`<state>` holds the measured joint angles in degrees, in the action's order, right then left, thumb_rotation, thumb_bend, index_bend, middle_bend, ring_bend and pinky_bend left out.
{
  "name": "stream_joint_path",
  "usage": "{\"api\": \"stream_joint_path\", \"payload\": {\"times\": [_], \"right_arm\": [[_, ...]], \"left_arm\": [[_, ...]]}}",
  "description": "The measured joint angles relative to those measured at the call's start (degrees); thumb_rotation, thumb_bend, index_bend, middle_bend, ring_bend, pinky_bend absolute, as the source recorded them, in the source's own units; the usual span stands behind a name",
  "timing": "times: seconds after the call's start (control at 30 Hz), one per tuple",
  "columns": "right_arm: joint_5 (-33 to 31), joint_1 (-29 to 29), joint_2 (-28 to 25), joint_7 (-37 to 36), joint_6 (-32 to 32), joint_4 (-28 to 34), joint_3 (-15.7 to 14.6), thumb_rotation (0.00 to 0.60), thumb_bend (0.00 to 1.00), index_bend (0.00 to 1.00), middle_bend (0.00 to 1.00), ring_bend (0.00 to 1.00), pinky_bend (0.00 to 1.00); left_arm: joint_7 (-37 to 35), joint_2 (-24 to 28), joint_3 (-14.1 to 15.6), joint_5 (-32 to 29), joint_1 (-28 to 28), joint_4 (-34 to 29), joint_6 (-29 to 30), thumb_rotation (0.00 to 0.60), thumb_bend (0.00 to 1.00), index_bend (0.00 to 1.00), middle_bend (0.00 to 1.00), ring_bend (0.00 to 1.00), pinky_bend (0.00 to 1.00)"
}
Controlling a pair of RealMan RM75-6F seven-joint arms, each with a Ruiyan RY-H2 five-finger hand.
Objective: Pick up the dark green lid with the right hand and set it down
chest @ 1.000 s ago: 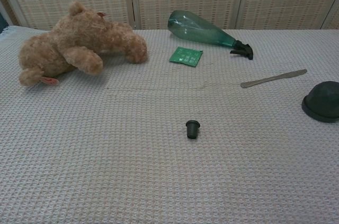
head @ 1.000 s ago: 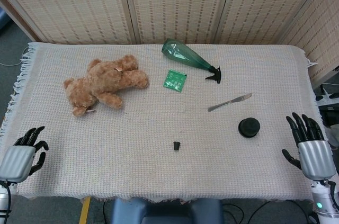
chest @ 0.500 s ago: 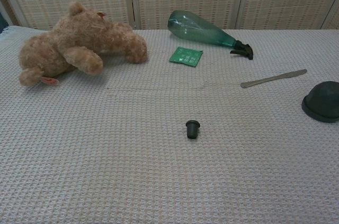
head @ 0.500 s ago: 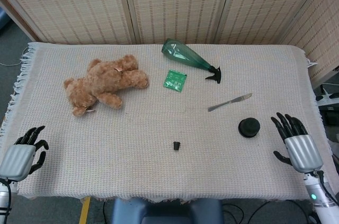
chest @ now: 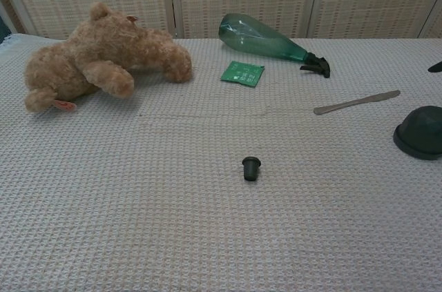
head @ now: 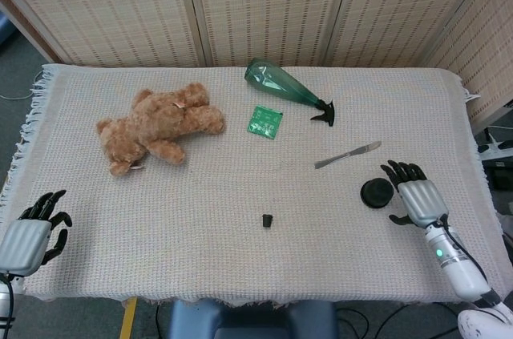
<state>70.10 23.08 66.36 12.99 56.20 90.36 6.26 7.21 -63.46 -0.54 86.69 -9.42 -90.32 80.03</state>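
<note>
The dark green lid (head: 377,192) lies flat on the cloth at the right; in the chest view the lid (chest: 420,132) is a dome at the right edge. My right hand (head: 417,197) hovers just right of it with fingers spread, holding nothing and not touching it. One of its fingertips (chest: 436,67) pokes in at the chest view's right edge. My left hand (head: 30,233) hovers at the table's front left corner, fingers loosely apart and empty.
A teddy bear (head: 158,126) lies at the left. A green bottle (head: 282,87) lies on its side at the back, with a green packet (head: 264,121) in front. A metal knife (head: 348,155) lies behind the lid. A small dark stopper (head: 267,219) sits mid-table.
My right hand has moved left and forward from the table's right edge to just beside the lid. The left hand and all objects stay put.
</note>
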Motion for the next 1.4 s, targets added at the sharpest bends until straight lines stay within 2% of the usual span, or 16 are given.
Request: {"api": "stream_joint_path", "payload": {"times": [0.27, 0.47, 0.73, 0.9, 1.03, 1.1, 1.17, 1.27, 1.4], "right_arm": [[-12.14, 5.67, 1.66, 2.02, -11.14, -2.68, 1.22, 0.600, 0.08, 0.00, 0.00, 0.00, 0.05], [-21.18, 9.94, 4.14, 5.32, -14.58, -6.54, 1.05, 0.600, 0.08, 0.00, 0.00, 0.00, 0.05], [-25.72, 13.12, 6.38, 7.61, -17.03, -8.83, -1.25, 0.600, 0.08, 0.00, 0.00, 0.00, 0.05], [-25.92, 13.56, 7.16, 7.76, -16.43, -9.56, -2.23, 0.600, 0.08, 0.00, 0.00, 0.05, 0.12], [-26.27, 13.71, 8.08, 8.33, -15.30, -10.59, -2.99, 0.600, 0.08, 0.01, 0.04, 0.14, 0.21], [-26.28, 13.66, 8.52, 8.46, -14.56, -11.06, -3.27, 0.600, 0.08, 0.05, 0.09, 0.21, 0.29], [-26.13, 13.53, 8.97, 8.63, -13.60, -11.50, -3.47, 0.600, 0.08, 0.11, 0.16, 0.30, 0.42], [-25.67, 13.20, 9.74, 8.86, -11.79, -12.22, -3.65, 0.600, 0.08, 0.20, 0.26, 0.42, 0.57], [-24.41, 12.47, 10.75, 9.01, -9.07, -13.16, -3.76, 0.600, 0.08, 0.30, 0.37, 0.55, 0.68]], "left_arm": [[-0.29, 0.20, 0.14, 0.27, 0.06, -0.07, 0.03, 0.600, 0.54, 0.50, 0.10, 0.10, 0.31], [-0.27, 0.23, 0.22, 0.37, 0.02, -0.11, -0.09, 0.600, 0.54, 0.50, 0.10, 0.10, 0.31], [-0.31, 0.29, 0.25, 0.53, 0.11, -0.17, 0.12, 0.600, 0.53, 0.49, 0.10, 0.10, 0.31], [-0.44, 0.33, 0.29, 0.63, 0.11, -0.16, 0.13, 0.600, 0.53, 0.50, 0.10, 0.10, 0.31], [-0.47, 0.34, 0.31, 0.75, 0.15, -0.17, 0.23, 0.600, 0.53, 0.49, 0.10, 0.10, 0.31], [-0.49, 0.34, 0.34, 0.81, 0.16, -0.16, 0.25, 0.600, 0.53, 0.50, 0.10, 0.10, 0.31], [-0.49, 0.35, 0.36, 0.80, 0.15, -0.15, 0.19, 0.600, 0.53, 0.50, 0.10, 0.10, 0.31], [-0.46, 0.35, 0.36, 0.80, 0.14, -0.16, 0.15, 0.600, 0.53, 0.50, 0.10, 0.10, 0.31], [-0.48, 0.34, 0.33, 0.78, 0.14, -0.15, 0.16, 0.600, 0.53, 0.50, 0.10, 0.10, 0.31]]}}
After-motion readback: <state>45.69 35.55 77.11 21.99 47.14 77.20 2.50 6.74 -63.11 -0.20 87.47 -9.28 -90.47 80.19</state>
